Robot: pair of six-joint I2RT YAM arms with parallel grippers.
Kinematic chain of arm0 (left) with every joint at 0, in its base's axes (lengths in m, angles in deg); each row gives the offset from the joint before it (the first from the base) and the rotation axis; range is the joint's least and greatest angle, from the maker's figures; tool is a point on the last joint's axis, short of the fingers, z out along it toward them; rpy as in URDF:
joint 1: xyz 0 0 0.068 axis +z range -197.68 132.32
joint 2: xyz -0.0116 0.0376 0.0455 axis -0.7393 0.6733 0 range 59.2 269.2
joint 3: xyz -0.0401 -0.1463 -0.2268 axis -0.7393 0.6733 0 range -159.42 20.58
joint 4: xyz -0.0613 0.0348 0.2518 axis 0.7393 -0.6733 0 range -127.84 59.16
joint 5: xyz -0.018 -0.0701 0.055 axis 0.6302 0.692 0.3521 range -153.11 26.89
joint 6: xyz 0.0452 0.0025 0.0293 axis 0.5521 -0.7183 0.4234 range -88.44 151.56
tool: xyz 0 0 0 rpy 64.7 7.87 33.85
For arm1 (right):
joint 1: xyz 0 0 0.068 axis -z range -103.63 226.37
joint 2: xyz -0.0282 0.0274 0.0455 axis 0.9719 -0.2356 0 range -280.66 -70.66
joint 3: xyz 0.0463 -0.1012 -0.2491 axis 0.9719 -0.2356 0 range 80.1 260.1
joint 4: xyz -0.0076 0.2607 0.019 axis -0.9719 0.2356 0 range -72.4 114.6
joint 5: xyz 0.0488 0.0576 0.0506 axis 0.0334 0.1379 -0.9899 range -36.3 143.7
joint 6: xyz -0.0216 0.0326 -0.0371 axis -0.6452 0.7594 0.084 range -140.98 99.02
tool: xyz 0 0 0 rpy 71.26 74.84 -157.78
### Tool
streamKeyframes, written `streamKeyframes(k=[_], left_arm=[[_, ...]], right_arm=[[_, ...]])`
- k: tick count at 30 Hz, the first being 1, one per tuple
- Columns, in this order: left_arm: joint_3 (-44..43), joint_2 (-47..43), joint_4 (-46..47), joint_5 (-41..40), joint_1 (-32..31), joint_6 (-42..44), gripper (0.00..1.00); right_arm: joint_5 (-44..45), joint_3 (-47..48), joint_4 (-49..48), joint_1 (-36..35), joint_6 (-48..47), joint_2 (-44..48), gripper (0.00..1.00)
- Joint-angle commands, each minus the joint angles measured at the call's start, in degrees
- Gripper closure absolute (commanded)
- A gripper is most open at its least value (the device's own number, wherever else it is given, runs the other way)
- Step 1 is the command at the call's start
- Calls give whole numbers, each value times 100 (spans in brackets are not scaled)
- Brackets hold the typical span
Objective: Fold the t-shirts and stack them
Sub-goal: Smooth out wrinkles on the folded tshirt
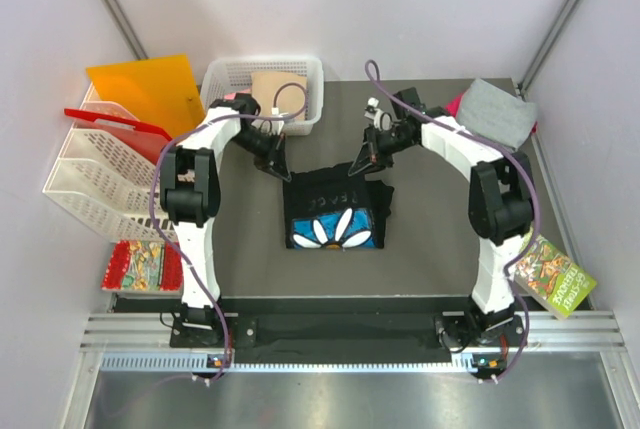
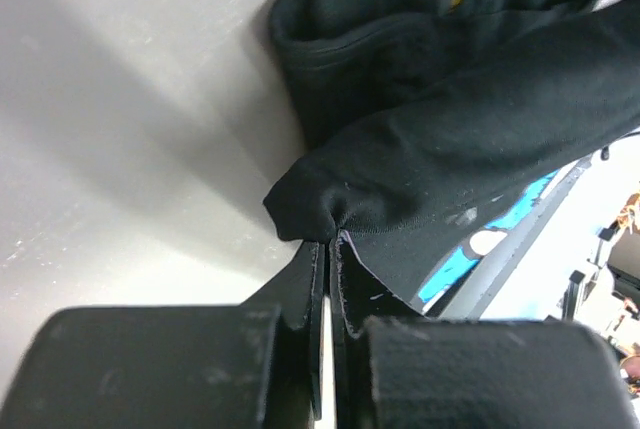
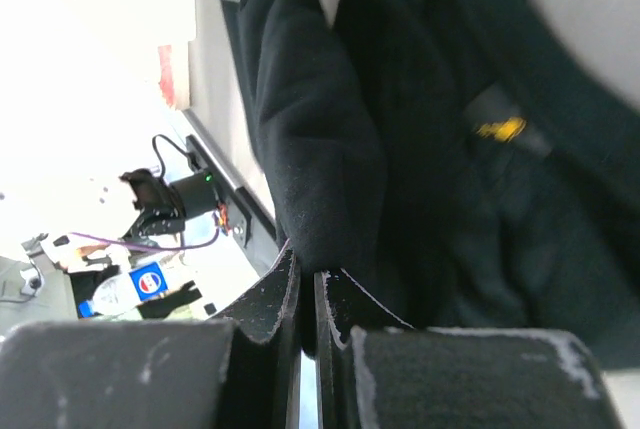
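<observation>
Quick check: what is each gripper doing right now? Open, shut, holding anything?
The left gripper is closed, pinching a fold of the black t-shirt.
The right gripper is closed, pinching the same shirt.

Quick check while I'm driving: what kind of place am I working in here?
Most likely a robot test cell, not a home: plain white panels box in the dark table, a metal rail runs along its near edge, and props like the black t-shirt and plastic basket are laid out.

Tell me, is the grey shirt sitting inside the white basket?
No, the grey shirt lies at the far right corner of the table, apart from the white basket.
</observation>
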Motion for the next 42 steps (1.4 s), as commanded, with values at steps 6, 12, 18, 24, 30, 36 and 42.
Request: streamKeyframes(k=[6,12,18,24,30,36,42], left_arm=[[-780,-416,-318,373,-419,159,100],[-1158,-135,-397,260,-903,185,100],[-1387,41,-397,93,-965,185,100],[-1317,59,-414,-75,-965,247,100],[-1202,68,-370,-154,-965,264,100],[-1158,85,-265,-171,-974,247,100],[-1132,226,-107,-338,-974,229,100]], right_arm=[[221,-710,50,-56,-143,891,100],[485,-1009,112,49,-301,988,100],[626,-1027,173,488,-406,1058,100],[705,-1123,217,928,-530,1050,100],[608,-1176,77,981,-530,725,100],[582,-1010,-11,981,-530,408,100],[608,-562,6,1007,-609,-101,95]])
